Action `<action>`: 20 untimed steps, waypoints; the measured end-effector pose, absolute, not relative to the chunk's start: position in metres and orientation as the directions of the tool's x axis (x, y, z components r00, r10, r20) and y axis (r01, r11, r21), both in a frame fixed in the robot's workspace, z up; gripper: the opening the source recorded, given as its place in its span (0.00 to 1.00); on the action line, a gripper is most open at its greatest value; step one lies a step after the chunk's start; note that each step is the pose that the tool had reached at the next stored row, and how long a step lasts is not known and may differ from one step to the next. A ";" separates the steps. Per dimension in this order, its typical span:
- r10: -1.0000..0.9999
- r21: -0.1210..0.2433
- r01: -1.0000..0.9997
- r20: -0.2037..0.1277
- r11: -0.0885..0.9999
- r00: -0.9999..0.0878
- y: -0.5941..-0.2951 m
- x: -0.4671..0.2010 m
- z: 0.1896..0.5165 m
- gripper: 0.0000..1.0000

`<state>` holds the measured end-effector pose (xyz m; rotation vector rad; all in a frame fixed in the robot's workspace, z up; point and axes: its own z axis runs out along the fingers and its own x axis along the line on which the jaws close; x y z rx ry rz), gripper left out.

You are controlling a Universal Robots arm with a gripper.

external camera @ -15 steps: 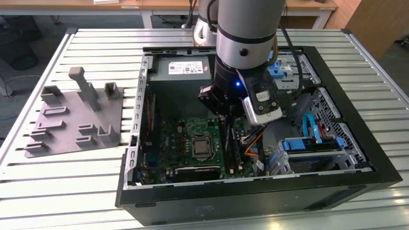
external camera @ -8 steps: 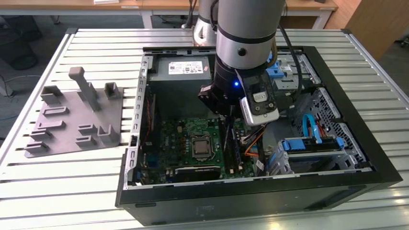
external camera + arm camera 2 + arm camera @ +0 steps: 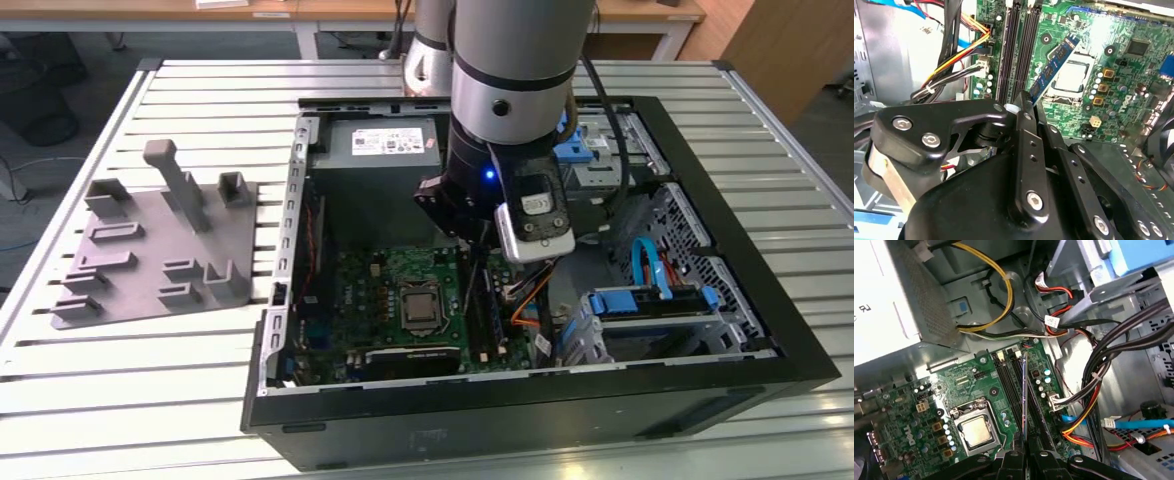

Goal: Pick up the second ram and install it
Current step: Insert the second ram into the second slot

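Note:
My gripper (image 3: pixel 470 252) hangs inside the open computer case (image 3: pixel 747 250), above the green motherboard (image 3: pixel 374 290). It is shut on the second ram (image 3: pixel 1055 64), a narrow blue stick with black chips. In the first wrist view the ram (image 3: pixel 1024 395) is seen edge-on, running out from the gripper (image 3: pixel 1024 456) along the long black slots (image 3: pixel 1007 390). In the second wrist view the stick slants out from the gripper (image 3: pixel 1023 104) over the board beside the slots (image 3: pixel 1010 50). Whether its lower edge touches a slot I cannot tell.
The processor socket (image 3: pixel 976 432) lies beside the slots. Bundled cables (image 3: pixel 1089 390) and a drive cage with blue parts (image 3: pixel 654 300) crowd the exterior view's right. The power supply (image 3: pixel 380 150) fills the case's far end. A grey holder rack (image 3: pixel 160 240) stands on the slatted table (image 3: pixel 134 400).

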<state>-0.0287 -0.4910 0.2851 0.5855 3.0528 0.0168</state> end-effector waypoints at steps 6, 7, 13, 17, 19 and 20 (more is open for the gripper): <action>0.419 0.016 0.419 -0.031 0.908 -0.908 -0.491 -0.029 0.285 0.14; 0.427 0.016 0.427 -0.031 0.904 -0.904 -0.491 -0.029 0.285 0.14; 0.421 0.016 0.421 -0.031 0.907 -0.907 -0.491 -0.029 0.285 0.14; 0.353 0.016 0.353 -0.031 0.935 -0.935 -0.491 -0.029 0.284 0.14; 0.320 0.016 0.319 -0.031 0.948 -0.947 -0.491 -0.029 0.284 0.14; 0.302 0.016 0.302 -0.031 0.953 -0.953 -0.491 -0.029 0.284 0.14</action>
